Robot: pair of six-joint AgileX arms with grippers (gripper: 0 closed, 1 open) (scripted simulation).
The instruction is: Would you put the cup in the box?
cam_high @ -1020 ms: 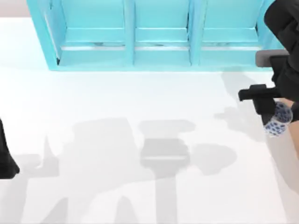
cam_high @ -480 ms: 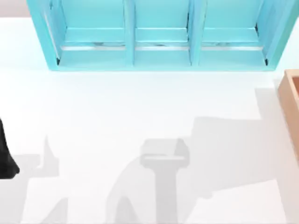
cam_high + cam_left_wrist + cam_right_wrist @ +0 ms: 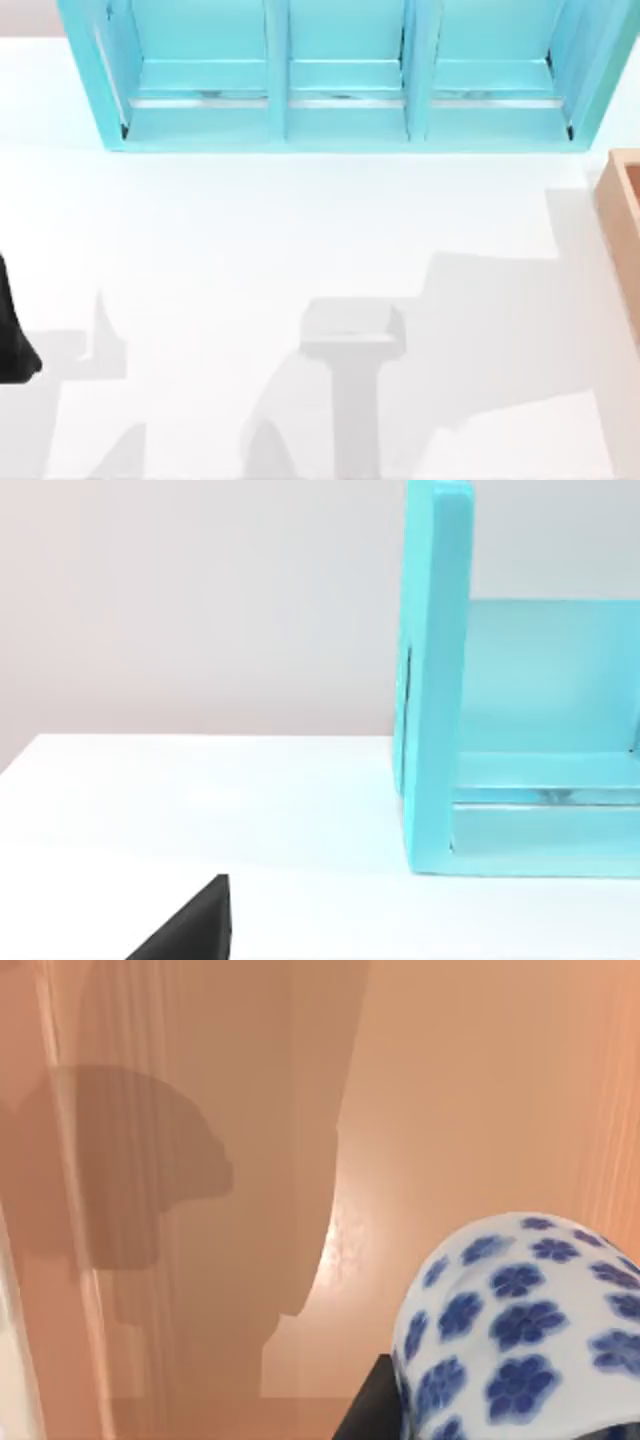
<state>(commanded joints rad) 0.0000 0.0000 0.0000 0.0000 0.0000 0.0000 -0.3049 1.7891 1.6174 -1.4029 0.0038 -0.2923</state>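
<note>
- Now the cup (image 3: 520,1330), white with blue flowers, hangs over the inside of the tan box (image 3: 470,1090), close to the right wrist camera.
- A dark part of the right pincer touches the cup's lower side; I cannot tell how far the pincer stands open.
- In the top view, the box (image 3: 622,215) sits at the table's (image 3: 300,230) right edge, near the turquoise shelf unit (image 3: 340,75).
- The left arm (image 3: 12,335) is parked at the table's left edge; its pincer state cannot be told.
</note>
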